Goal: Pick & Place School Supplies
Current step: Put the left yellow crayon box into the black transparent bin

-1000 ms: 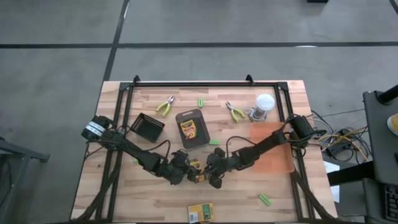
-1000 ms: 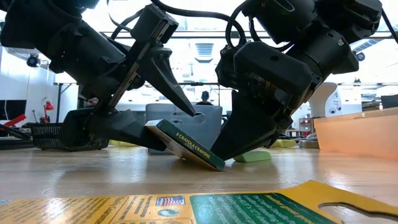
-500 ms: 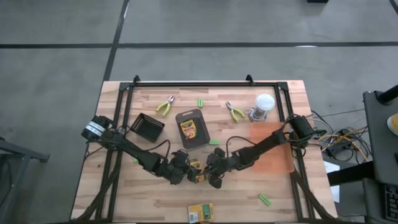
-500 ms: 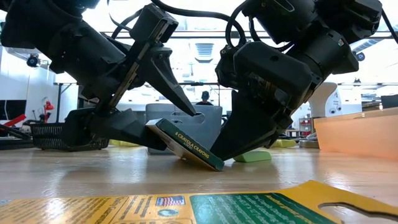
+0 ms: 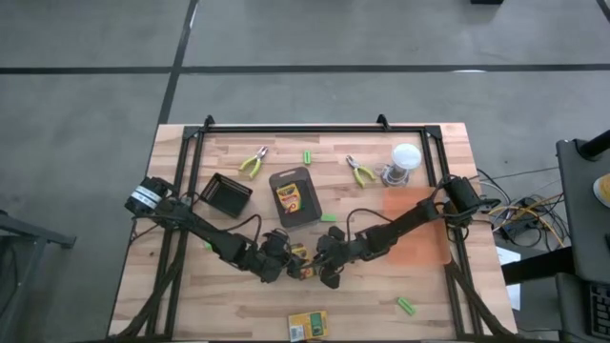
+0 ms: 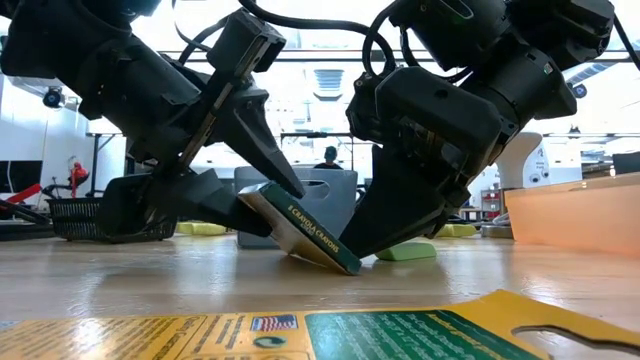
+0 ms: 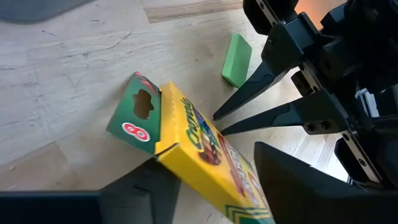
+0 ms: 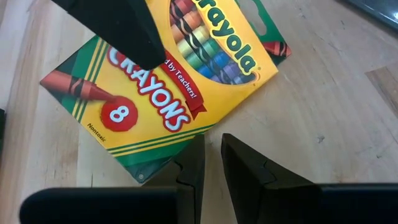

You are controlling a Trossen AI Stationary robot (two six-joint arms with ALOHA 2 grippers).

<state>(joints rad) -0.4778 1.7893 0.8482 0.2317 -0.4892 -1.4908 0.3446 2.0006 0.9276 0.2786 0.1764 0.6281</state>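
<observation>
Pale wooden table (image 5: 219, 295) seen from above: my two dark arms meet near its middle front, my left pincer (image 5: 286, 263) and my right pincer (image 5: 319, 266) nose to nose over a small flat yellow-and-green crayon box (image 5: 301, 266). A second such box (image 5: 290, 199) lies in the dark grey rectangular tray (image 5: 303, 217) just behind, a third (image 5: 308, 325) at the front edge. Two small pliers with yellow-green handles (image 5: 253, 162) (image 5: 360, 171) lie toward the back, short bright-green sticks (image 5: 407, 306) (image 5: 308, 157) lie scattered, and a clear jar with a white lid (image 5: 402, 162) stands at the back right. A small black basket (image 5: 225, 194) sits by my left arm

From table height, my left pincer (image 6: 262, 185) has its fingers either side of the upper end of the crayon box (image 6: 300, 229), which is tilted, its lower end on the wood against my right pincer (image 6: 372, 235). A green stick (image 6: 405, 250) lies just behind

Through my left wrist camera, the crayon box (image 7: 205, 158) sits between my fingers (image 7: 298, 186), not yet gripped, its green flap free. My right pincer's two fingers point at it, a green stick (image 7: 236, 59) beside them

Through my right wrist camera, my fingers (image 8: 189, 168) are nearly together with a thin gap, holding nothing, their tips at the edge of the box (image 8: 168, 81)
</observation>
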